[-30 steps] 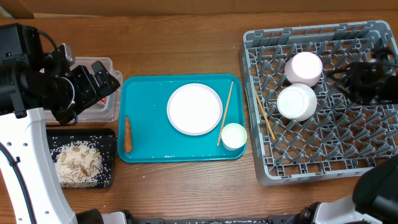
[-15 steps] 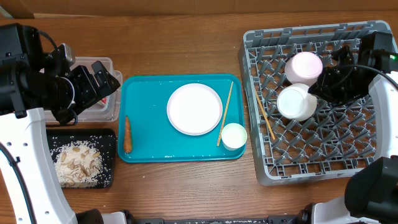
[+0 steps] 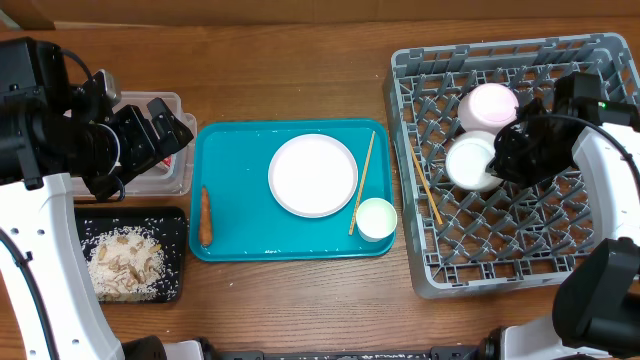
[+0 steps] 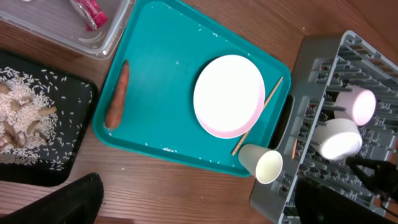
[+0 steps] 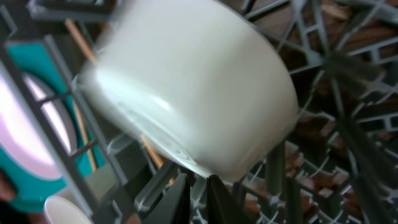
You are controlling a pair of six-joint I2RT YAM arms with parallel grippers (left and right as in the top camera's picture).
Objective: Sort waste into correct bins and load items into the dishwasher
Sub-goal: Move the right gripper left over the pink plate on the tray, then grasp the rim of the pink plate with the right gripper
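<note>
My right gripper (image 3: pixel 503 158) (image 5: pixel 199 180) reaches into the grey dishwasher rack (image 3: pixel 500 250) and is shut against the outside of the lower white bowl (image 3: pixel 468 162) (image 5: pixel 193 81), which lies tilted. A second, pinkish-white bowl (image 3: pixel 490 107) sits just behind it. One chopstick (image 3: pixel 428 185) lies at the rack's left side. On the teal tray (image 3: pixel 240 160) are the plate (image 3: pixel 313 175), a second chopstick (image 3: pixel 362 180) and the upright cup (image 3: pixel 376 219). My left gripper (image 3: pixel 165 135) (image 4: pixel 199 208) hangs open and empty by the clear tub (image 3: pixel 165 180).
A red-and-white wrapper (image 4: pixel 87 12) lies in the clear tub. The black tray (image 3: pixel 180 225) at the front left holds rice scraps (image 3: pixel 125 263). An orange carrot-like stick (image 3: pixel 205 215) lies on the teal tray's left side. Upright pegs crowd the rack around the bowls.
My right arm has moved left across the rack to the lower bowl and closed, pushing against its outside; the bowl has shifted slightly. The left arm has not moved.
</note>
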